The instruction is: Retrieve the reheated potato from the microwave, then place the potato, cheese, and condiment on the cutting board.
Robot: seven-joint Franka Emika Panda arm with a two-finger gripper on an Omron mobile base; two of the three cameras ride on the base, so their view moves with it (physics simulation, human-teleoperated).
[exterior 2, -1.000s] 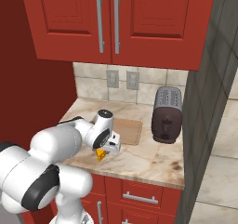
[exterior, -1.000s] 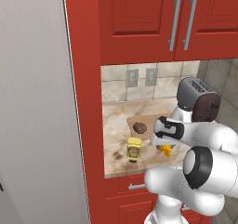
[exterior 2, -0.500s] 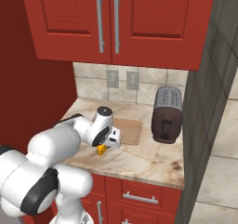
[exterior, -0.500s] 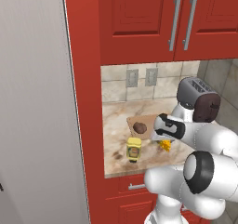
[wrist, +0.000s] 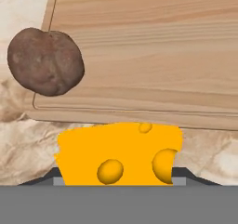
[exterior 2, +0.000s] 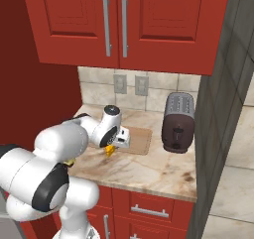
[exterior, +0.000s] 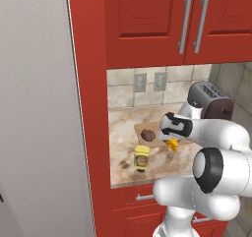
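Right now the gripper (wrist: 115, 179) sits at the bottom centre of the hand view w/ the cheese (wrist: 118, 154) between its 2 tips. The dark fingertips (wrist: 183, 173) just peek out on both sides of the wedge, low at the grey band, so they're pinching the cheese. It's yellow-orange w/ a few round holes, and fills the lower middle of that frame.

Above it lies the cutting board (wrist: 153, 56), light wood, taking most of the upper frame. Cheese looks to be in front of the board's near edge, over the marble counter (wrist: 23, 148); can't tell if it's touching the counter or lifted. The potato (wrist: 45, 62), brown & lumpy, sits at upper left, on the board's left end and overhanging its edge a bit.

In left base view the cheese (exterior: 172, 145) shows just below the gripper, mid-right of frame, the potato (exterior: 147, 134) left of it on the board (exterior: 143, 128). The condiment (exterior: 141, 158), a yellow bottle w/ dark label, stands lower, centre of frame, off the board near the counter's front edge. Toaster (exterior: 212, 101) at upper right of counter.

In right base view the cheese (exterior 2: 110, 150) hangs under the gripper, at the board's (exterior 2: 141, 139) left part.
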